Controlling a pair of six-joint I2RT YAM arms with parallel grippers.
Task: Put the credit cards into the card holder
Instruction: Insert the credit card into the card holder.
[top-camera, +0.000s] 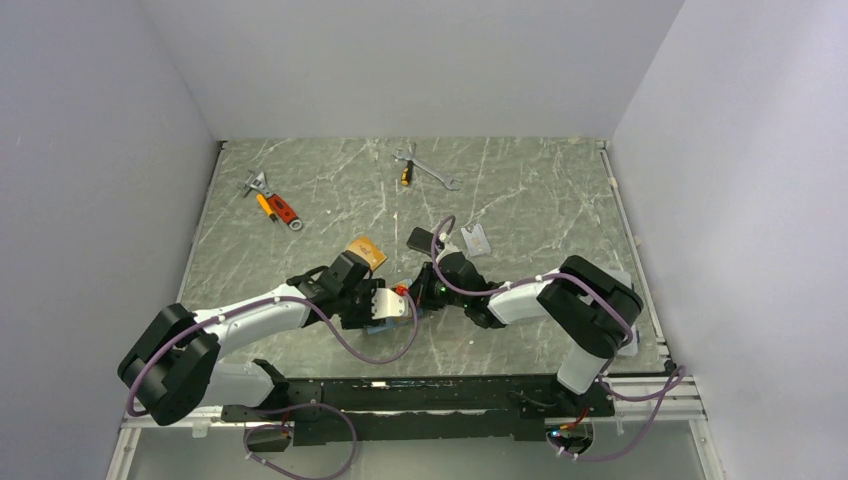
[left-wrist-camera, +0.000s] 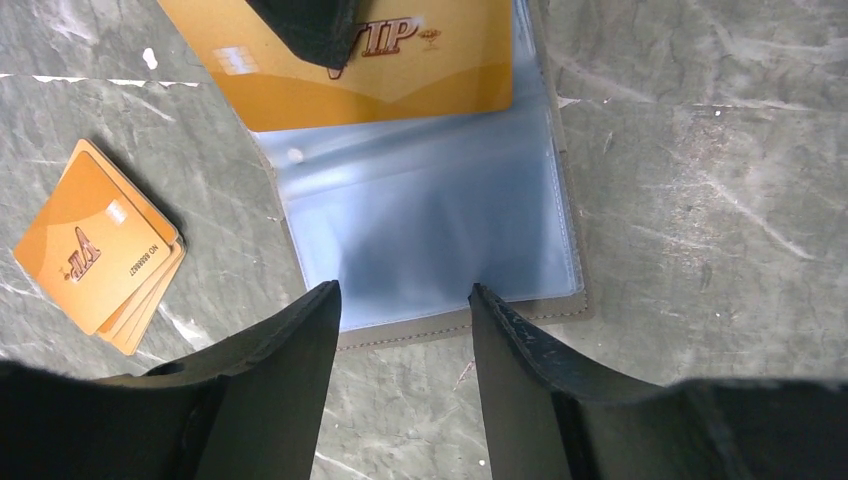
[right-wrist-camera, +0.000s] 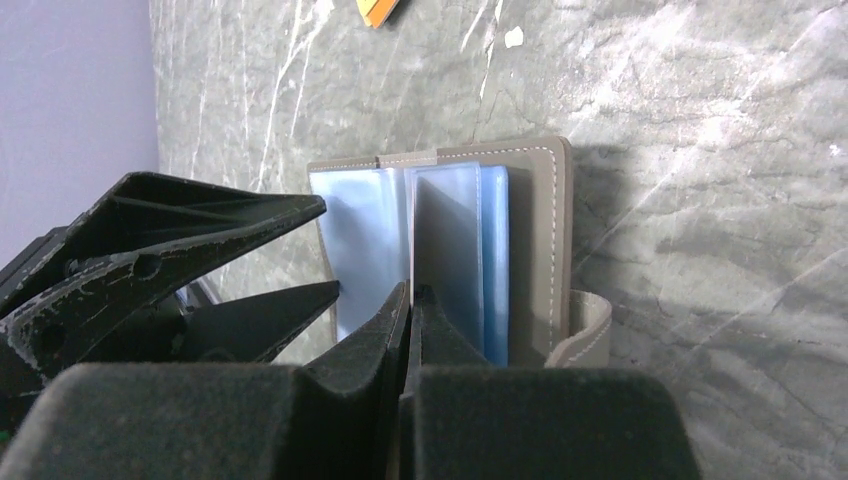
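The card holder (left-wrist-camera: 430, 220) lies open on the table, its clear blue-grey pockets facing up; in the right wrist view the card holder (right-wrist-camera: 540, 240) shows its taupe cover. My right gripper (right-wrist-camera: 411, 292) is shut on an orange credit card (left-wrist-camera: 400, 70), which lies over the holder's far half. I cannot tell whether that card sits inside a pocket. My left gripper (left-wrist-camera: 402, 295) hangs open over the holder's near edge, nothing between its fingers. A stack of orange cards (left-wrist-camera: 95, 250) lies behind and left of the holder. A black card (top-camera: 420, 238) and a silver-grey card (top-camera: 478, 240) lie farther back.
A small orange-and-red tool (top-camera: 275, 207) and a wrench (top-camera: 428, 170) lie near the back of the marble table (top-camera: 540, 200). Grey walls close in the left, back and right sides. Both arms meet over the holder near the table's front middle.
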